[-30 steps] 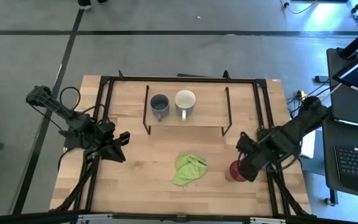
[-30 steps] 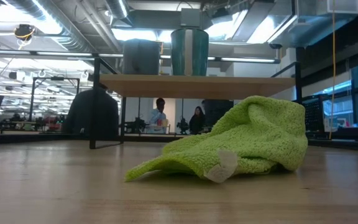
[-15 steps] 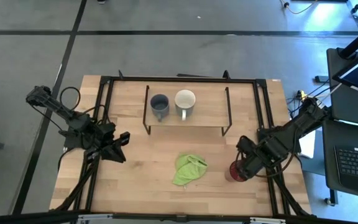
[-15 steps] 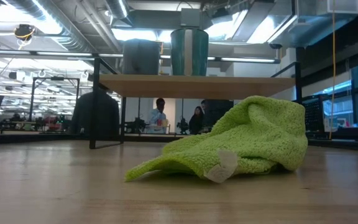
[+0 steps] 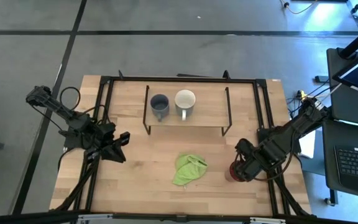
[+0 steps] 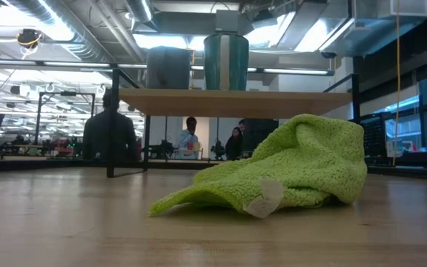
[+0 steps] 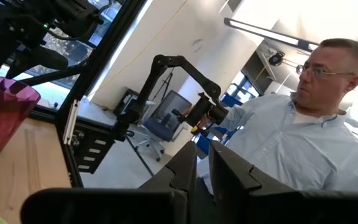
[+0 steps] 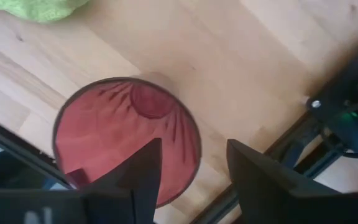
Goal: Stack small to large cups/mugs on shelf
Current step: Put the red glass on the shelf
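Observation:
A dark red cup (image 5: 231, 172) stands upright on the tabletop near the right front, its mouth open in the right wrist view (image 8: 117, 124). My right gripper (image 8: 193, 147) is open just above it, one finger over the cup's mouth and one outside its rim. The red cup also shows in the left wrist view (image 7: 2, 115). A blue-grey mug (image 5: 160, 106) and a white mug (image 5: 185, 101) stand side by side on the shelf (image 5: 207, 112). My left gripper (image 5: 120, 138) is shut and empty at the table's left.
A lime-green cloth (image 5: 188, 169) lies crumpled left of the red cup, which is outside the low view (image 6: 288, 167). The shelf's right part is bare. A black frame (image 5: 263, 112) runs round the table. A person (image 7: 303, 143) shows beyond the table.
My right gripper has moved down a little, over the red cup, which has stayed where it was.

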`<action>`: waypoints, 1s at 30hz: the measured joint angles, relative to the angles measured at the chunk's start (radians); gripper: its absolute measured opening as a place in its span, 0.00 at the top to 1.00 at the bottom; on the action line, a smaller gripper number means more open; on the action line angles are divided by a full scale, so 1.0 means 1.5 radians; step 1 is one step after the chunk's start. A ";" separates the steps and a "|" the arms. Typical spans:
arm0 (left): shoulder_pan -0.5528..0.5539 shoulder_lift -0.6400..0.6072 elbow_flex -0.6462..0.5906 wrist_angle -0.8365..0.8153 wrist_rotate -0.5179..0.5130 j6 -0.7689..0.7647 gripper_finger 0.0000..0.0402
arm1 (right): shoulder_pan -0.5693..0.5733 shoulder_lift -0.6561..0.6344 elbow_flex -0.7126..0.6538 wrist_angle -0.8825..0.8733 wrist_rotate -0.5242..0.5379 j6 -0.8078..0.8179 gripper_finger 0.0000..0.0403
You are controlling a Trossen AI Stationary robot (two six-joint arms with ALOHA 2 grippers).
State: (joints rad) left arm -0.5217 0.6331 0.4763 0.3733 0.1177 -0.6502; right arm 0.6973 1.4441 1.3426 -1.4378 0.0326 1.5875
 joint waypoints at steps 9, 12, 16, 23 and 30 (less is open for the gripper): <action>0.000 0.000 0.000 0.000 0.000 -0.002 0.90 | 0.004 0.000 -0.040 0.046 -0.013 0.008 0.55; 0.000 0.000 0.000 0.000 0.000 -0.002 0.90 | 0.004 0.000 -0.068 0.073 -0.024 0.018 0.55; 0.000 0.000 0.000 0.000 0.000 -0.002 0.91 | 0.004 0.001 -0.081 0.079 -0.022 0.024 0.55; 0.000 0.000 0.000 0.000 0.000 -0.002 0.91 | 0.004 0.001 -0.081 0.041 -0.023 0.023 0.65; 0.000 0.000 0.000 0.000 0.000 -0.002 0.90 | 0.004 0.000 -0.079 0.006 -0.053 0.018 0.93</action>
State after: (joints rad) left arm -0.5217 0.6334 0.4763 0.3733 0.1177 -0.6529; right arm 0.7040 1.4448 1.2234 -1.4288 -0.0472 1.6140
